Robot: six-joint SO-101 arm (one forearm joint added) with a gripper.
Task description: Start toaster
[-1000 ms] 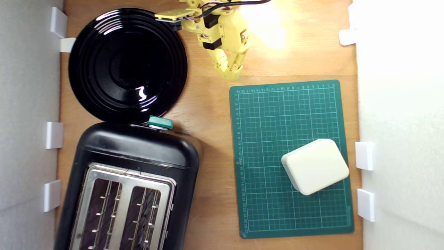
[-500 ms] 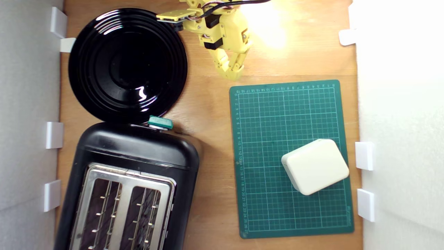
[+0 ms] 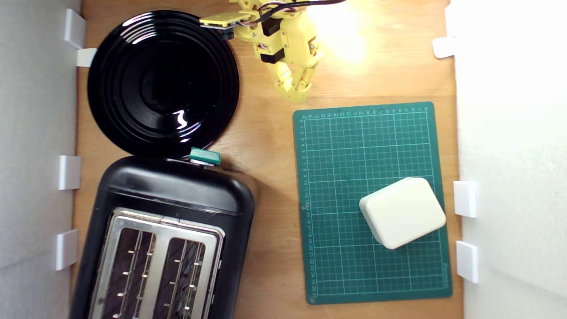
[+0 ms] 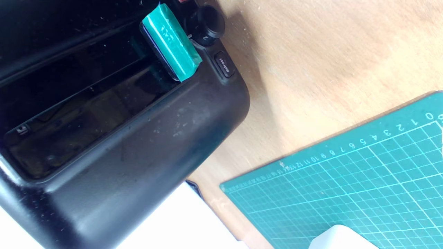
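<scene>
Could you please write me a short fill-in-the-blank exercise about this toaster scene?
1. The lever on the toaster is coloured ____.
2. The cream box rests on the green ____.
3. In the exterior view, the gripper hangs above bare table, touching ____.
4. The round thing beside the toaster is a black ____.

Missing words: teal; mat; nothing; plate

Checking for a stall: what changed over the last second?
Hardly anything. The end effector crept slightly toward the exterior view's right early on, then stopped; it holds nothing, jaws together. The toaster, its teal lever, the black plate and the white box stayed put.
</scene>
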